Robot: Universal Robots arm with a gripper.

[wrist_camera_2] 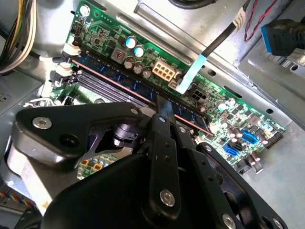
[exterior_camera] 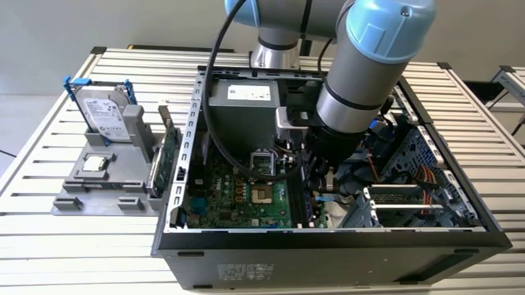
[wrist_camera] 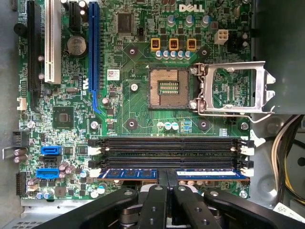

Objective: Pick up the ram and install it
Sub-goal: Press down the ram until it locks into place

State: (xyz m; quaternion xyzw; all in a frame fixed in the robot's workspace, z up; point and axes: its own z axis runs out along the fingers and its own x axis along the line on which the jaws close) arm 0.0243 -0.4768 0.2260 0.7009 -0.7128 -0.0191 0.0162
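The ram (wrist_camera: 128, 173) is a slim blue stick standing in the black motherboard slot nearest the board's edge, between white end latches. In the second wrist view the ram (wrist_camera_2: 119, 78) runs along that slot and passes under my fingers. My gripper (wrist_camera: 167, 177) is shut, with its fingertips (wrist_camera_2: 161, 109) resting on the ram's top edge at about its middle. In the exterior view the arm (exterior_camera: 361, 80) reaches down into the open computer case (exterior_camera: 328, 236), with the gripper low over the green motherboard (exterior_camera: 238, 196).
Three empty black memory slots (wrist_camera: 167, 141) lie beside the ram, and the open CPU socket (wrist_camera: 167, 88) lies beyond them. Cable bundles (wrist_camera: 286, 157) hang at the case side. Outside the case, a grey fixture (exterior_camera: 98, 196) holds a hard drive (exterior_camera: 107, 114) and a green card (exterior_camera: 168, 157).
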